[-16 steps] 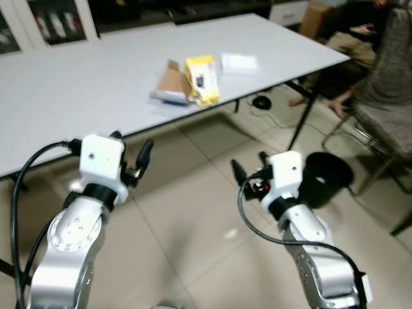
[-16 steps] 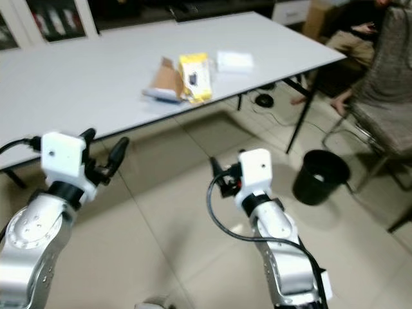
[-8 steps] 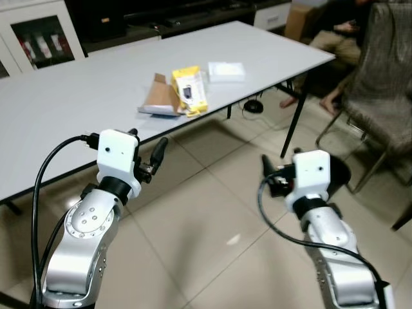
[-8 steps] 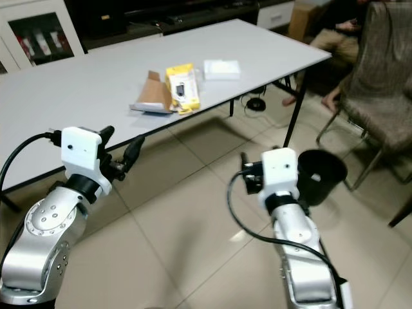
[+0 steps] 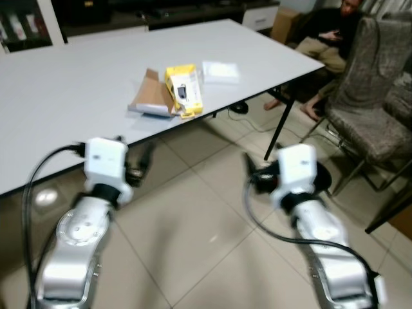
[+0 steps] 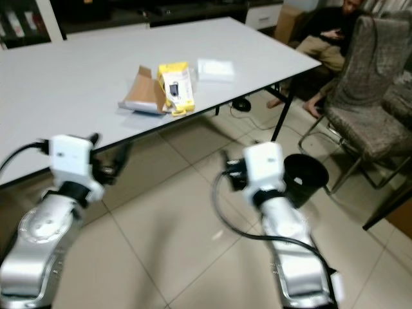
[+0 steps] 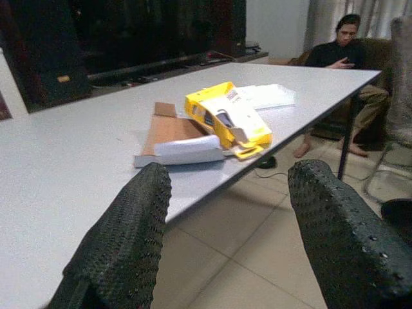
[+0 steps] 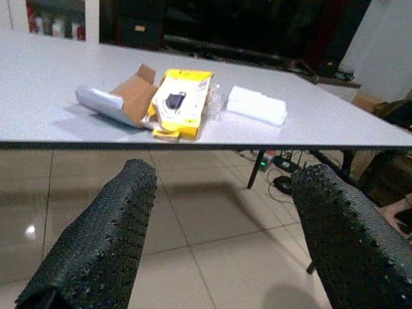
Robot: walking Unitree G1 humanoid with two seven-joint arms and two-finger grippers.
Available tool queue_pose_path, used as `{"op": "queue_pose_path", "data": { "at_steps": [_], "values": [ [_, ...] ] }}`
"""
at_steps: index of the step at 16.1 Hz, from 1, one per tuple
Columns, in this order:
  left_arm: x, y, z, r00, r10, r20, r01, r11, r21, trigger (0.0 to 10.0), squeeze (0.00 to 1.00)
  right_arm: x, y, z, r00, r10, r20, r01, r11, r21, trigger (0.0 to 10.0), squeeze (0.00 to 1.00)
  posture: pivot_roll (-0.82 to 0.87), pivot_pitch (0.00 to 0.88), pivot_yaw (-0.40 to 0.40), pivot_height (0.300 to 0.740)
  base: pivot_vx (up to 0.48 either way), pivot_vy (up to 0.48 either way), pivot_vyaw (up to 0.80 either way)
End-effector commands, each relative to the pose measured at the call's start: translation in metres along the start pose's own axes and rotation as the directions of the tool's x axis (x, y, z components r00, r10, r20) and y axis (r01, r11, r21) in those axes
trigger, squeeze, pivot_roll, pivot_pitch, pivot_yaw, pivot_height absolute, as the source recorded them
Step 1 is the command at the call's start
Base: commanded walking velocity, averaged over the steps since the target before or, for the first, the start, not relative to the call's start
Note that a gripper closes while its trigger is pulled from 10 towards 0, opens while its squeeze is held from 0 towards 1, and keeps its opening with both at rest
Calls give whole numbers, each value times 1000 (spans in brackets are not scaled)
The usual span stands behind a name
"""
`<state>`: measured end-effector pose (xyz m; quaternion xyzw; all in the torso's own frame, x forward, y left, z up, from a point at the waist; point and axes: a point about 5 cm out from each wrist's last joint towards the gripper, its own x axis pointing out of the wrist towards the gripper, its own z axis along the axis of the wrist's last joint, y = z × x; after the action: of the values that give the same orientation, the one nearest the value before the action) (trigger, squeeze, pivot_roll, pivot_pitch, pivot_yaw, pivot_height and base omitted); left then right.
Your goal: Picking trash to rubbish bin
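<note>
Both end effectors, left (image 7: 225,244) & right (image 8: 219,238), open & empty; yellow box (image 5: 182,91) on tabletop (image 5: 77,84) looks light, crushable cardboard, so pinch across its narrow sides.

a grey-white counter (image 5: 77,84) on thin dark legs is seen over a floor (image 5: 193,238) of pale glossy tiles. a chair (image 5: 370,109) with speckled grey upholstery and a metal frame is placed near the counter's far corner. behind it, a person (image 5: 325,38) in dark clothing is seated. dark cables (image 5: 248,109) are laid on the floor under the counter's end. a dark cabinet (image 7: 129,32) is set along the far wall.
</note>
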<state>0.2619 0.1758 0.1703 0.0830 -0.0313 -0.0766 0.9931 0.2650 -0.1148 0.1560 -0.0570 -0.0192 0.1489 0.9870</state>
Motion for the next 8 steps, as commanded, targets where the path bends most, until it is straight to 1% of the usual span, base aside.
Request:
{"op": "queue_pose_path", "data": {
  "at_steps": [1, 2, 5, 8],
  "values": [
    [5, -11, 4, 998, -52, 27, 52, 999, -3, 10000, 0, -3, -9, -9, 998, -38, -40, 39, 999, 15, 10000, 0, 14, 36, -52, 740, 337, 0, 0],
    [6, -11, 5, 998, -53, 31, 54, 999, -4, 10000, 0, -4, -7, -11, 998, -34, -46, 35, 999, 26, 10000, 0, 14, 36, -52, 740, 349, 0, 688],
    [7, -11, 8, 997, -62, 42, 63, 998, -5, 10000, 0, -5, 4, -11, 999, 9, -42, -7, 999, 52, 10000, 0, 21, 38, -40, 740, 389, 0, 800],
    [6, -10, 8, 997, -65, 40, 65, 998, 2, 10000, 0, -2, 7, -9, 1000, 17, -21, -16, 998, 60, 10000, 0, 33, 42, -35, 740, 401, 0, 769]
  ]
}}
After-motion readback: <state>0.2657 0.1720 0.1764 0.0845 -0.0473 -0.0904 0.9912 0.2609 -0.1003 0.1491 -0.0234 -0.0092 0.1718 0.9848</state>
